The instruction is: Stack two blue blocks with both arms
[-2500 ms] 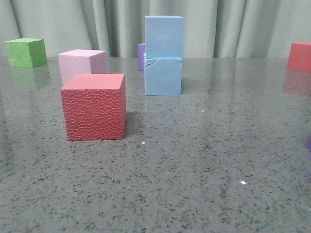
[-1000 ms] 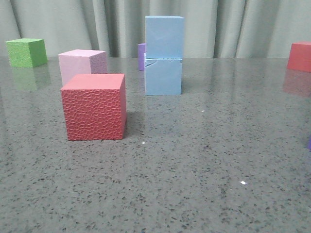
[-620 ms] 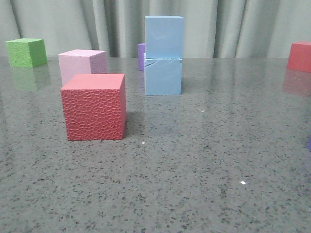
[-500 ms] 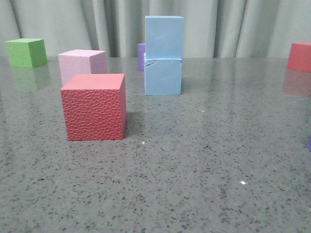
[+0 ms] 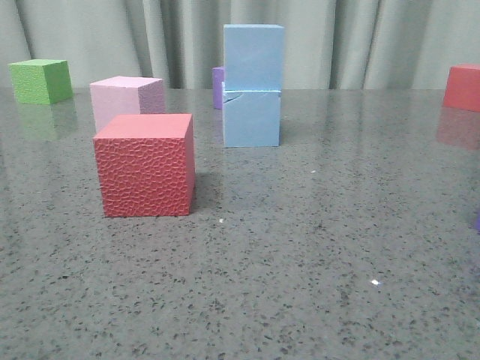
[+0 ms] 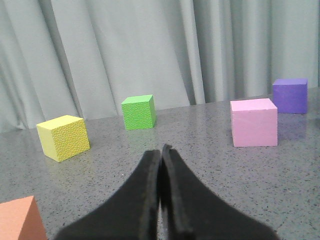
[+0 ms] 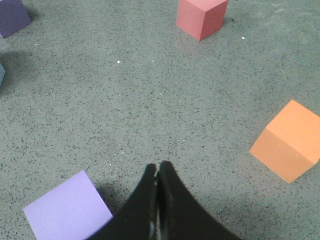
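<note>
In the front view two light blue blocks stand stacked at the table's middle back. The upper blue block [image 5: 254, 57] rests squarely on the lower blue block [image 5: 252, 118], which has a crack line near its top edge. Neither gripper shows in the front view. My left gripper [image 6: 161, 150] is shut and empty, low over the table, away from the stack. My right gripper [image 7: 157, 167] is shut and empty above bare table. The blue blocks do not show in either wrist view, save perhaps a sliver at the right wrist view's edge.
Front view: a textured red cube [image 5: 146, 165], a pink cube [image 5: 124, 99], a green cube [image 5: 41, 80], a purple cube [image 5: 218, 86] behind the stack, a red cube [image 5: 462, 87]. Left wrist view: yellow [image 6: 63, 137], green [image 6: 138, 112], pink [image 6: 253, 122], purple [image 6: 290, 95] cubes. Right wrist view: lilac [image 7: 67, 212], orange [image 7: 287, 141], red [image 7: 201, 17] cubes.
</note>
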Motion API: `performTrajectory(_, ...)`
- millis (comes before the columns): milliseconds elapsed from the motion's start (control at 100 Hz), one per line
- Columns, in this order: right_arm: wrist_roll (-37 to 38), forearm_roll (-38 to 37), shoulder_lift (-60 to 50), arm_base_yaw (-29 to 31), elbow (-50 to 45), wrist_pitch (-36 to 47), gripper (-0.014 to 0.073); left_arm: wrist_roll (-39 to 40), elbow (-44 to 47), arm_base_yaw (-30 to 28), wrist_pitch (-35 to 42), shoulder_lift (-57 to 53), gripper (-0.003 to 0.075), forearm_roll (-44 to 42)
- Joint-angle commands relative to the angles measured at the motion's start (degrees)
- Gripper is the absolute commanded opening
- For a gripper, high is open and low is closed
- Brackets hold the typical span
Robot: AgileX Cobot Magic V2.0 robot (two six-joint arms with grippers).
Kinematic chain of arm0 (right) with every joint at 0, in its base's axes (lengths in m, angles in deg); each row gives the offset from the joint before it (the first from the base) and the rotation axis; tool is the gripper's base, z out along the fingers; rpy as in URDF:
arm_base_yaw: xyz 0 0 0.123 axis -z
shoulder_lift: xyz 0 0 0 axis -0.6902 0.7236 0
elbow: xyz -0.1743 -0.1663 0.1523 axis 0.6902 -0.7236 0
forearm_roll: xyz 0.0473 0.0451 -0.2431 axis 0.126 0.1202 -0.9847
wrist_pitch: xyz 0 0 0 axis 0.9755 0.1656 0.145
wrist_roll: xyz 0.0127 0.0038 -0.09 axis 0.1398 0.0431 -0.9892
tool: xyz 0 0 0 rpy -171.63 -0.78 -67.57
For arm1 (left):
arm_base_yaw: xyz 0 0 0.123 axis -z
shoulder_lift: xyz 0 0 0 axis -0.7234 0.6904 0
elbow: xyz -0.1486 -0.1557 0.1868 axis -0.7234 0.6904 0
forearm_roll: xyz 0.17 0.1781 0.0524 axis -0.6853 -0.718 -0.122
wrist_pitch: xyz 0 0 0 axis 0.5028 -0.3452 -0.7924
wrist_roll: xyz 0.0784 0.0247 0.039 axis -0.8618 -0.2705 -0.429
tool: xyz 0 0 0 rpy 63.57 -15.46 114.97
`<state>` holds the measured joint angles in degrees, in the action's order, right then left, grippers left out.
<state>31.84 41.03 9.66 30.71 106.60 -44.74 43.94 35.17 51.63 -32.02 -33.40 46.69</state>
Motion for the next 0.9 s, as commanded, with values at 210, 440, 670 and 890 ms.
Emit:
performTrajectory(210,-0.38,-1.57,0.07,0.44,1.29,3.93,-0.0068,0.63,2.32,-0.18,4.47,-1.89,-0.0019,0.49)
performTrajectory(440,-0.38,-1.57,0.07,0.44,1.29,3.93,-0.0068,0.63,2.32,-0.18,2.89,-1.89,-0.0019,0.52)
performTrajectory(670,-0.38,-1.57,0.07,0.44,1.29,3.93,-0.0068,0.63,2.32,-0.18,2.89,-1.89,-0.0019,0.52)
performTrajectory(890,-0.38,-1.57,0.07,0.44,1.29,3.93,-0.0068,0.63,2.32,-0.18,2.89,-1.89,-0.0019,0.52)
